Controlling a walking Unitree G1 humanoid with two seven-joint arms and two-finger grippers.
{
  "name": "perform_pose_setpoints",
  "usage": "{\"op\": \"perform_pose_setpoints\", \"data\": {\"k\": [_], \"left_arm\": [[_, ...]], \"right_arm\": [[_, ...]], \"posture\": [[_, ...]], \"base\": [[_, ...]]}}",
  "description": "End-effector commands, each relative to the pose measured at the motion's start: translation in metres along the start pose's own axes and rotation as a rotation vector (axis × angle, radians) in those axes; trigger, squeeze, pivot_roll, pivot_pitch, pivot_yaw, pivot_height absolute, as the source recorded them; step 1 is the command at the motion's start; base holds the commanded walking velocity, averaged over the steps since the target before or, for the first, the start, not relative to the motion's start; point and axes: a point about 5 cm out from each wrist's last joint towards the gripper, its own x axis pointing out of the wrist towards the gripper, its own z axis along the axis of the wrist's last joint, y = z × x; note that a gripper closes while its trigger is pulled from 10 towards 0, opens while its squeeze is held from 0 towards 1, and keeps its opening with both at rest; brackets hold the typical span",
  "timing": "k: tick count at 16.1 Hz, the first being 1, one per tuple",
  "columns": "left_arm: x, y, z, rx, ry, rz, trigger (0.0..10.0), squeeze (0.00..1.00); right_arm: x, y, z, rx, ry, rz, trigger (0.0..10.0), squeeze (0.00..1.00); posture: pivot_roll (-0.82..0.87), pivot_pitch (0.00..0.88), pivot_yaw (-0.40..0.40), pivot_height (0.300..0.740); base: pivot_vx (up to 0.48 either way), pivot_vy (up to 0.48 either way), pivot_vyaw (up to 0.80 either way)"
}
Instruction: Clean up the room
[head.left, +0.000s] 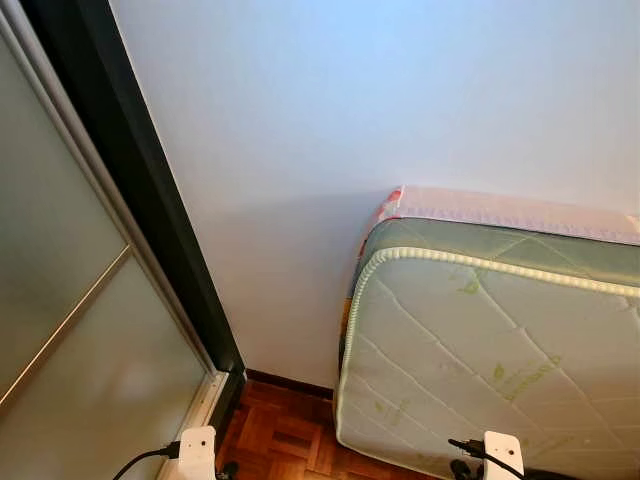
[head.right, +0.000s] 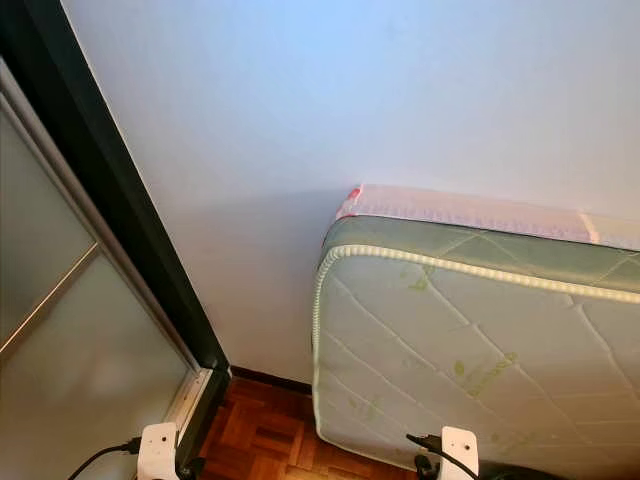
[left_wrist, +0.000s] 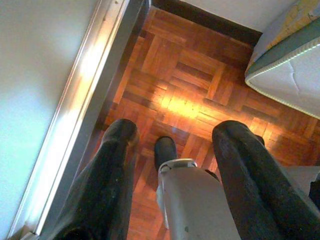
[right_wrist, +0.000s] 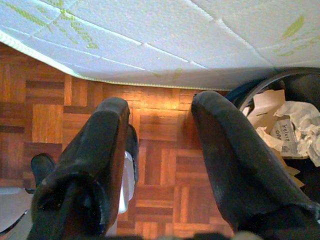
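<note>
Facing wall corner, mattress (head.left: 480, 340) leaning against wall beside sliding door (head.left: 80, 330). Left gripper (left_wrist: 170, 145) hangs over parquet floor (left_wrist: 190, 75), fingers spread, holding nothing. Right gripper (right_wrist: 160, 145) likewise parted and empty, near bin (right_wrist: 280, 100) with crumpled paper (right_wrist: 300, 120) and cardboard inside. Some trash binned; no loose item visible, progress unclear, likely searching for more.

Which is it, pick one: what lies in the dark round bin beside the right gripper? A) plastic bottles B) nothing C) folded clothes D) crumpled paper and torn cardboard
D: in the right wrist view, the dark round bin next to the open right gripper holds crumpled white paper and brown cardboard scraps.
</note>
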Motion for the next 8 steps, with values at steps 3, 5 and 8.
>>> {"op": "perform_pose_setpoints", "data": {"k": [3, 5, 8], "left_arm": [[0.007, -0.007, 0.019, 0.137, 0.088, -0.051, 10.0, 0.0], [0.007, -0.007, 0.019, 0.135, 0.084, -0.052, 10.0, 0.0], [0.006, -0.001, 0.018, 0.137, 0.087, -0.046, 10.0, 0.0]], "right_arm": [[0.006, 0.018, 0.006, 0.133, 0.076, 0.039, 10.0, 0.0], [0.006, 0.019, 0.006, 0.13, 0.077, 0.041, 10.0, 0.0], [0.006, 0.019, 0.006, 0.132, 0.078, 0.042, 10.0, 0.0]], "posture": [[0.08, 0.0, -0.023, 0.74], [0.08, 0.0, -0.024, 0.74], [0.08, 0.0, -0.024, 0.74]], "base": [[0.0, 0.0, 0.0], [0.0, 0.0, 0.0], [-0.084, 0.0, 0.0]]}}
